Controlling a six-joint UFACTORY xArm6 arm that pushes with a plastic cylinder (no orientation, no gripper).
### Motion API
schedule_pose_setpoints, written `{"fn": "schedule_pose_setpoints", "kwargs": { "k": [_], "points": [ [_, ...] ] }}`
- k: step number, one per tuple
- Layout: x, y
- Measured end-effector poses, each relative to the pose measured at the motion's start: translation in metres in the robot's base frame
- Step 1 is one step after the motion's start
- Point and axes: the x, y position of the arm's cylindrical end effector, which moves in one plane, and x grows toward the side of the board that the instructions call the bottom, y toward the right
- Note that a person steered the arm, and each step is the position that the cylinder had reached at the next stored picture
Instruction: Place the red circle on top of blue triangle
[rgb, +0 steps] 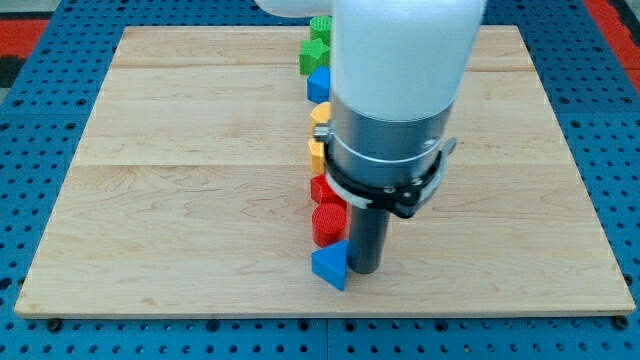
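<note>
You are looking at a pale wooden board (180, 200) lying on a blue pegboard table (40, 335), with a strip of red at the far right corner. The arm's white and grey body (395, 90) fills the middle and hides the right side of a line of blocks running from far to near. From the far end: two green blocks (314, 45), shapes unclear; a blue block (319, 84); two orange blocks (318, 135), both half covered; a red block (322, 189), shape unclear; then the red circle (328, 223), standing upright with its round face up. It touches the blue triangle (331, 265), which lies nearest, one corner pointing near-right. The rod carries no jaws; my tip (364, 270) rests just right of the triangle, touching or almost so.
</note>
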Motion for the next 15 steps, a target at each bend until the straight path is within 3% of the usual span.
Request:
{"fn": "schedule_pose_setpoints", "kwargs": {
  "k": [2, 4, 6, 15],
  "points": [
    [0.005, -0.001],
    [0.004, 0.077],
    [0.005, 0.108],
    [0.007, 0.110]
  ]
}}
